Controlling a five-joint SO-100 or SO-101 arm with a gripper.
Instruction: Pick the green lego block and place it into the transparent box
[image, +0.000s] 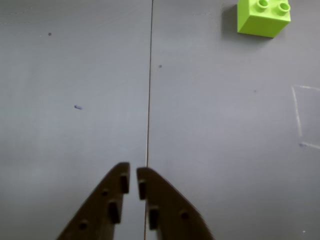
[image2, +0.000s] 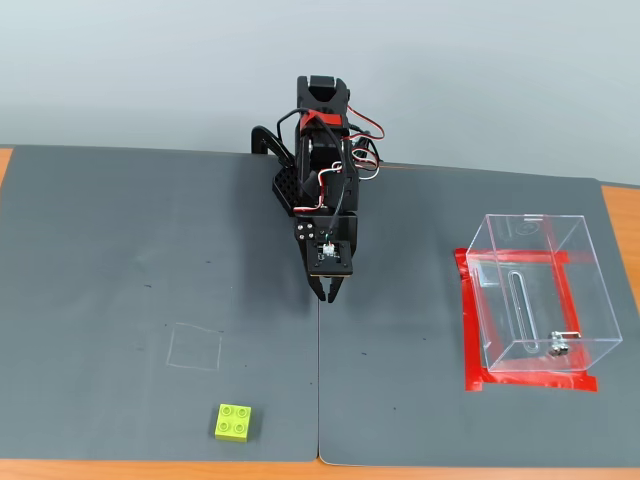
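The hand (image2: 330, 296) hangs over the seam (image2: 318, 380) between the 2 grey mats, its jaws nearly together with only a slim gap between the tips and nothing in them, as the wrist view (image: 133, 176) shows plainly. The green lego block (image2: 233, 422) sits on the table (image2: 100, 250) near the front edge in the fixed view, well apart from the hand and to its left there; in the wrist view the green lego block (image: 263, 18) lies at the top right corner. The step in hand looks like the reach, so it should go best if the jaws spread wide first, then swing toward the block and come down squarely over 2 opposite flat sides, not the studs. The transparent box (image2: 535, 300) stands empty on red tape (image2: 470, 330) at the right. Counted: 1 block, 1 box, 1 hand, 2 mats, 1 faint chalk square (image2: 195, 348).
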